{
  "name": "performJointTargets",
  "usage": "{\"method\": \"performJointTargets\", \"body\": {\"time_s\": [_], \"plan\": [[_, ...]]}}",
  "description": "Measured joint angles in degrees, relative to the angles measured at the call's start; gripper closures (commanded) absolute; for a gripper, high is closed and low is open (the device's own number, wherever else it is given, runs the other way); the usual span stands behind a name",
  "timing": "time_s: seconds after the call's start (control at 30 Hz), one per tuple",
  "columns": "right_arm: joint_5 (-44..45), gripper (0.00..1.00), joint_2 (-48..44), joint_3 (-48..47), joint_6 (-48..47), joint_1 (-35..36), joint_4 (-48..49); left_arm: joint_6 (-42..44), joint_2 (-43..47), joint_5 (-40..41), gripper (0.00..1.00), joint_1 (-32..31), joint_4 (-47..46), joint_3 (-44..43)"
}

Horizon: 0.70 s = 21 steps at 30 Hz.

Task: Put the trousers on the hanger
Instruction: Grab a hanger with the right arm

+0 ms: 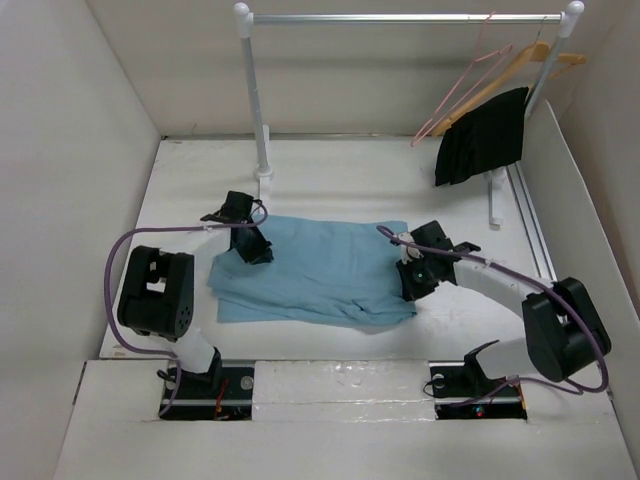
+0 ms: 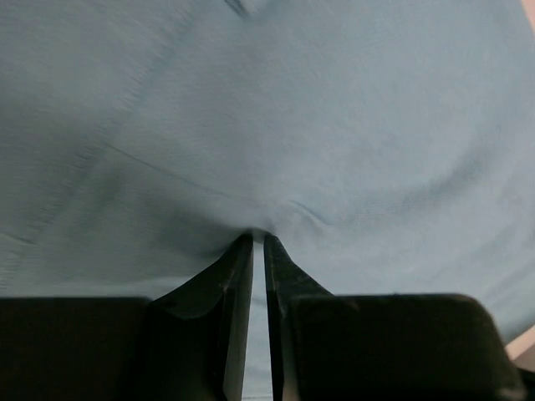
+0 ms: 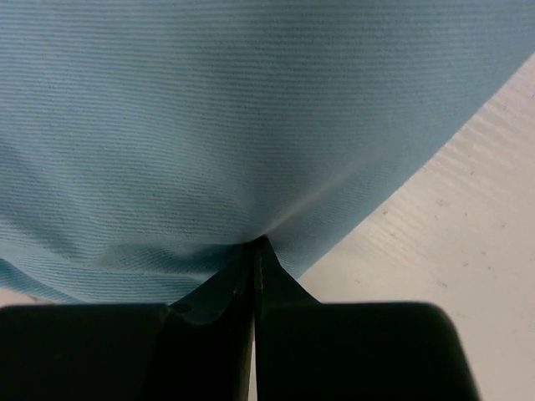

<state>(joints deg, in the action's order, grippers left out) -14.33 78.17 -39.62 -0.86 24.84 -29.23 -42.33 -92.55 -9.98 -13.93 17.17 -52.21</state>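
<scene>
As trousers (image 1: 315, 270) lie flat, grippers (image 2: 258, 238) (image 3: 253, 242) seemingly pinch them.

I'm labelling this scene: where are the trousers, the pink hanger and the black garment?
trousers (image 1: 320, 262): top view, middle of the spread cloth.
pink hanger (image 1: 445, 100): top view, on its sloping wire arm.
black garment (image 1: 482, 135): top view, centre of the hanging fabric.

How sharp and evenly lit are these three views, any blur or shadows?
Top view: sharp, soft even light, faint shadows by the trousers. Left wrist view: cloth softly blurred, left gripper a dark, unfocused silhouette. Right wrist view: weave crisp, right gripper black and blurry, table bright.
</scene>
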Motion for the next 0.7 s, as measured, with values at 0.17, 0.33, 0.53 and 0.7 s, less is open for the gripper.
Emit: {"method": "performJointTargets", "body": {"time_s": [0.17, 0.33, 0.53, 0.7], "plan": [[0.7, 0.42, 1.4, -7.7, -1.4, 0.0, -3.5, 0.8, 0.5, 2.1, 0.92, 3.6, 0.3, -0.4], [1.6, 0.28, -2.9, -25.3, -3.0, -0.2, -8.7, 3.0, 6.6, 4.8, 0.93, 1.3, 4.0, -5.3], [-1.0, 0.25, -5.7, -45.0, -1.7, -8.2, -3.8, 6.1, 15.5, 4.6, 1.0, -1.8, 2.1, -17.3], [-4.8, 0.21, 1.6, -54.6, 6.6, -19.3, 7.3, 8.6, 17.2, 3.9, 1.0, -1.7, -0.4, -22.2]]}}
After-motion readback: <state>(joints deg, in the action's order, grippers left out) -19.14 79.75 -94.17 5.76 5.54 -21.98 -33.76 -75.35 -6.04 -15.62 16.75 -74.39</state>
